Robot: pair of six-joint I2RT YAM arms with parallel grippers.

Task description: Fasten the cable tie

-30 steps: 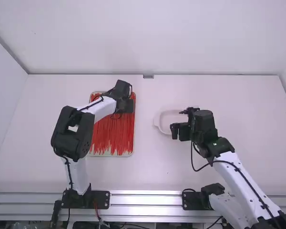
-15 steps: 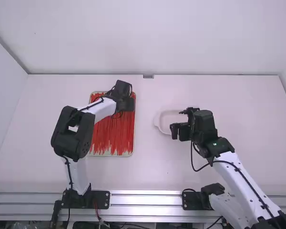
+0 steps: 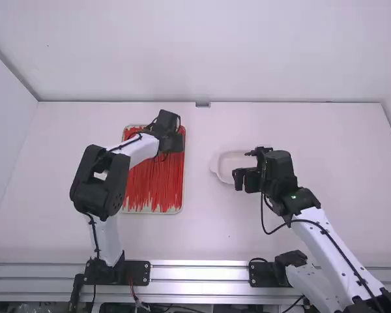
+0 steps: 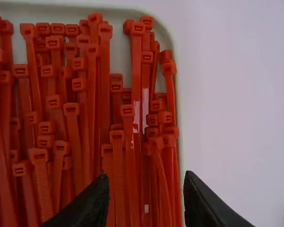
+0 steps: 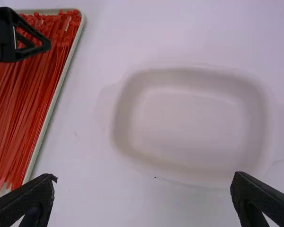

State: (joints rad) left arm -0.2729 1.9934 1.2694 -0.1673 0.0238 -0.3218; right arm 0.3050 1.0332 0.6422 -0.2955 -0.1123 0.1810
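Evidently the task is at its very beginning, since no tie has been lifted out and none is seen closed into a loop. Nearest to the arm bases, the right pincer (image 3: 240,179) is held high over the white tabletop (image 3: 313,130), with its two black fingers spread wide and nothing between them. Just beyond it, a shallow white dish with rounded corners (image 5: 189,123) is lying empty.

To the left of the dish, and apart from it, a pale flat tray (image 4: 116,12) is placed on the tabletop, and it is covered by a thick layer of red plastic cable ties (image 3: 153,182). The long axis of the ties runs from the near edge of the tray to the far edge, with a slight fan. Their thin tails are turned toward the arm bases, and their square locking heads are gathered at the far end.

At that far end, by the right corner of the tray, the left pincer (image 4: 144,208) is positioned. Its fingers are parted and are set on both sides of a few ties, but no single tie is seen clamped.

It is judged that everything is left: one tie must be picked out, its tail passed through its own head, and the loop pulled tight.
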